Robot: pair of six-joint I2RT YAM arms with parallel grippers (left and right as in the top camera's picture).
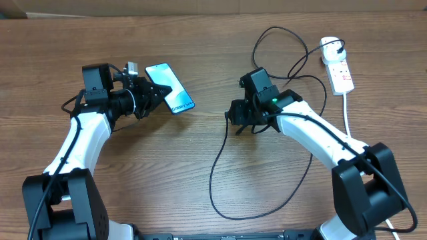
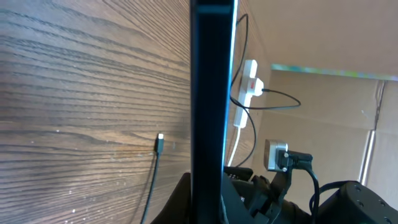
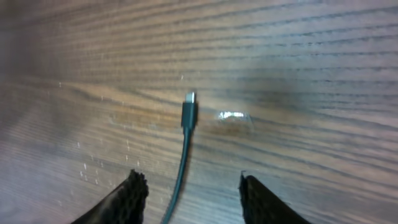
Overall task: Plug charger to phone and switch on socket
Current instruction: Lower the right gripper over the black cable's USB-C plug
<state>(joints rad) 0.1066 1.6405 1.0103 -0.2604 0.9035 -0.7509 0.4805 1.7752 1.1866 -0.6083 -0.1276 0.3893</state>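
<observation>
My left claw (image 1: 155,94) is clamped on the phone (image 1: 171,96), held screen-up. My right claw (image 3: 189,193), fingers apart, straddles the charger (image 3: 188,115) tip on the counter (image 1: 200,173), right of the phone. Risk: pinching cable behind the tip, so it flops.

Brown wood-grain table (image 1: 200,200), tan cardboard wall (image 1: 200,5) along its far edge
</observation>
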